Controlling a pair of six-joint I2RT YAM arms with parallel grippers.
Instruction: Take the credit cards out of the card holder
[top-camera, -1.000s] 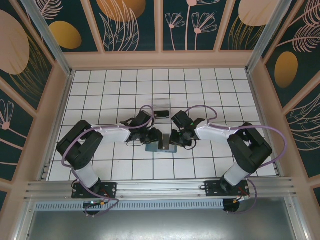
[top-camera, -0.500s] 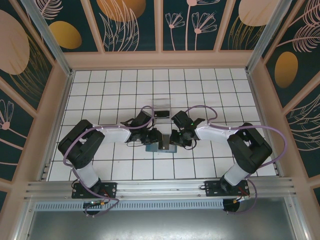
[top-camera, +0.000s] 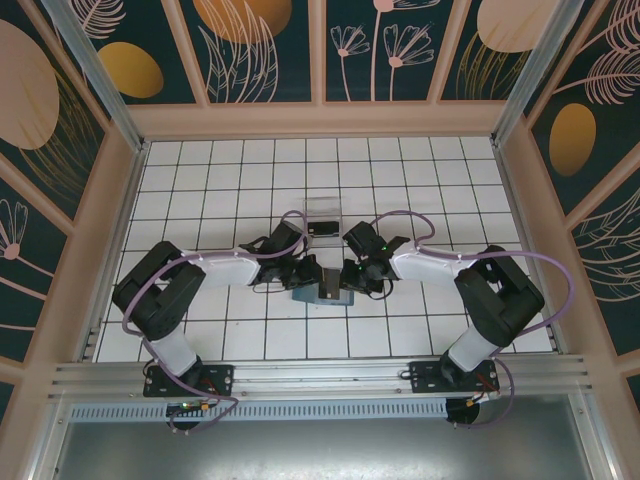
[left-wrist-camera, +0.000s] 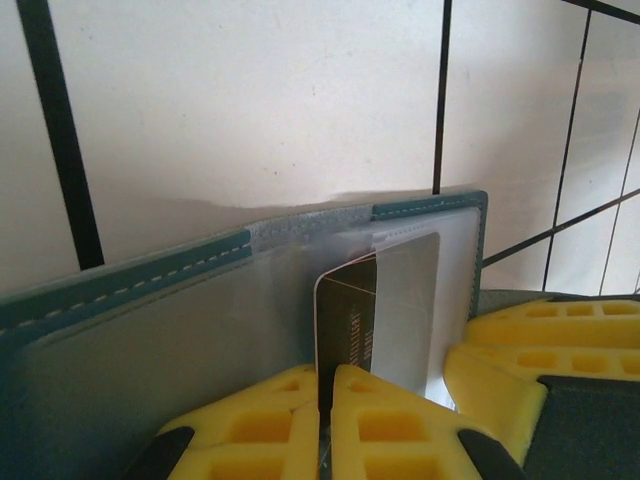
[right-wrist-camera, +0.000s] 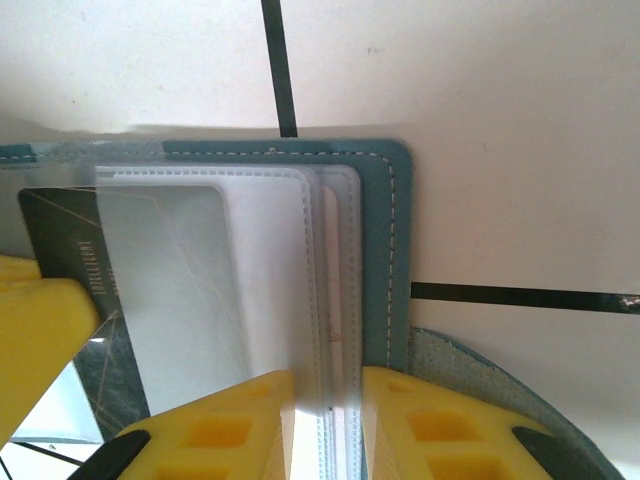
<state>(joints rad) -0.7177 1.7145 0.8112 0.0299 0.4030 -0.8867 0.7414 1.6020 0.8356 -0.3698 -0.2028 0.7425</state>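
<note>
The teal card holder (top-camera: 322, 295) lies open on the white tiles between the two arms. My left gripper (left-wrist-camera: 325, 385) is shut on the edge of a dark credit card (left-wrist-camera: 348, 310), which stands partly out of a clear sleeve of the card holder (left-wrist-camera: 120, 285). My right gripper (right-wrist-camera: 328, 400) is part open over the stack of clear sleeves (right-wrist-camera: 335, 300) beside the holder's teal cover (right-wrist-camera: 385, 250). The dark card (right-wrist-camera: 60, 250) shows at the left of the right wrist view. A whitish leaf (left-wrist-camera: 405, 300) lies next to the card; I cannot tell whether it is a card or a sleeve.
A clear plastic box (top-camera: 323, 214) stands just beyond the card holder, close to both wrists. Pale wooden walls (top-camera: 120, 220) fence the tiled floor on three sides. Open tiles stretch to the far left and far right.
My left gripper's jaws have closed onto the dark card's edge. The right gripper and the card holder have stayed where they were.
</note>
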